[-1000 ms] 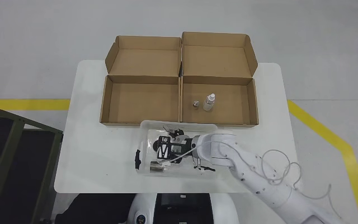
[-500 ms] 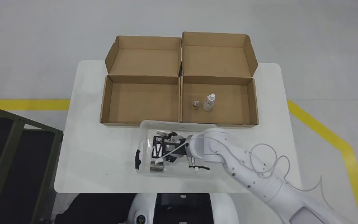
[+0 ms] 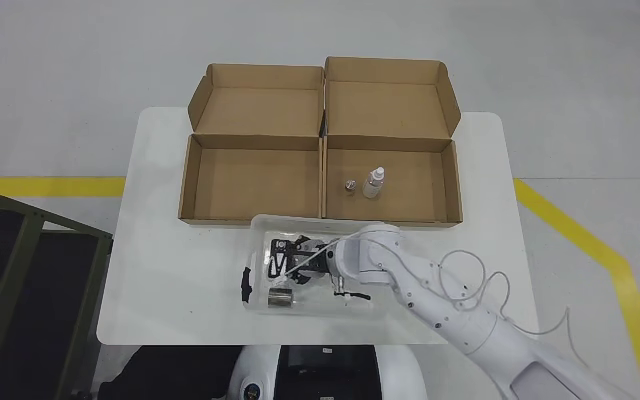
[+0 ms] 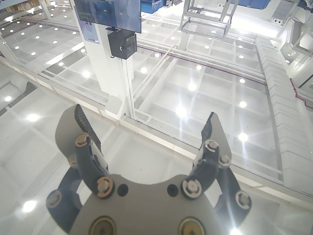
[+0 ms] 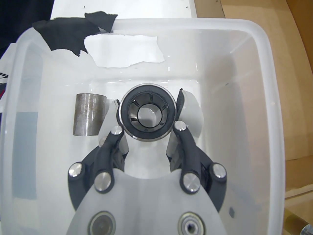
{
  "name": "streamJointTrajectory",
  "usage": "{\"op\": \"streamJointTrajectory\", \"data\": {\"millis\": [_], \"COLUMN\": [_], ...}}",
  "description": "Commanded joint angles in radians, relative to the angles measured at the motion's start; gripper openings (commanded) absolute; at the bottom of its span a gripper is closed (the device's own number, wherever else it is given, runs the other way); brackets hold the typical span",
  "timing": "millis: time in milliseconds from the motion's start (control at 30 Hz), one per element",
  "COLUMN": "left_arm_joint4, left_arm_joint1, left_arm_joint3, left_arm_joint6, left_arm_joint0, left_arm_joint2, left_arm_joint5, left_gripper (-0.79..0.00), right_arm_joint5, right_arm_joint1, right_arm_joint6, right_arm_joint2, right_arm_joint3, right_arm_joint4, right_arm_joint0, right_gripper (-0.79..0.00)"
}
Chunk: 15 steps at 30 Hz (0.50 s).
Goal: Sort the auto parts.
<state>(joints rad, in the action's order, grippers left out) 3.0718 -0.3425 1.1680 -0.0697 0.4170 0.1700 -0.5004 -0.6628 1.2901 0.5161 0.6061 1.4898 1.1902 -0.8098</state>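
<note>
From above, the right end effector [image 3: 283,262] has slid since a second ago toward the left end of the clear bin [image 3: 320,218], and the arm's elbow has swung in over the bin after it. Nothing else on the bench [image 3: 160,260] has shifted. The bin sits at the middle of the bench edge nearest the robot. A steel sleeve [image 3: 281,297] lies in it by its near wall, and a strip of black tape [image 3: 246,283] hangs on its left end. Two open cardboard boxes stand side by side along the far edge, touching. The left box [image 3: 250,185] shows its bare floor. The right box [image 3: 420,190] holds a small white bottle [image 3: 373,182], upright, and just beside it a small round metal part [image 3: 350,184].

The left wrist view has the left end effector [image 4: 144,113] tipped up at the ceiling lights, spread wide with nothing between its fingers.

The right wrist view looks down into the bin [image 5: 256,50]. The right end effector [image 5: 148,103] is pinching a bearing [image 5: 148,113], a black-faced ring in a steel shell, its bore facing the camera and a finger pressed to each side. The steel sleeve [image 5: 89,114] lies on its side on the bin floor, just beside the bearing. Torn black tape [image 5: 66,32] clings to the bin's rim, and a cardboard box [image 5: 256,13] stands past the bin wall.
</note>
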Motion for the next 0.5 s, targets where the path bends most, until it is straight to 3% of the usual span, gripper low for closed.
{"op": "streamJointTrajectory", "data": {"millis": [0, 467], "left_arm_joint4": [0.000, 0.000], "left_arm_joint1": [0.000, 0.000], "left_arm_joint3": [0.000, 0.000], "left_arm_joint6": [0.000, 0.000], "left_arm_joint0": [0.000, 0.000], "left_arm_joint2": [0.000, 0.000], "left_arm_joint5": [0.000, 0.000], "left_gripper": [0.000, 0.000], "right_arm_joint5": [-0.010, -0.035], "right_arm_joint1": [0.001, -0.024], "right_arm_joint6": [-0.006, -0.002], "right_arm_joint2": [0.003, 0.088], "right_arm_joint3": [0.008, 0.130], "right_arm_joint4": [-0.001, -0.025], "right_arm_joint0": [0.000, -0.062], "right_gripper": [-0.785, -0.785]}}
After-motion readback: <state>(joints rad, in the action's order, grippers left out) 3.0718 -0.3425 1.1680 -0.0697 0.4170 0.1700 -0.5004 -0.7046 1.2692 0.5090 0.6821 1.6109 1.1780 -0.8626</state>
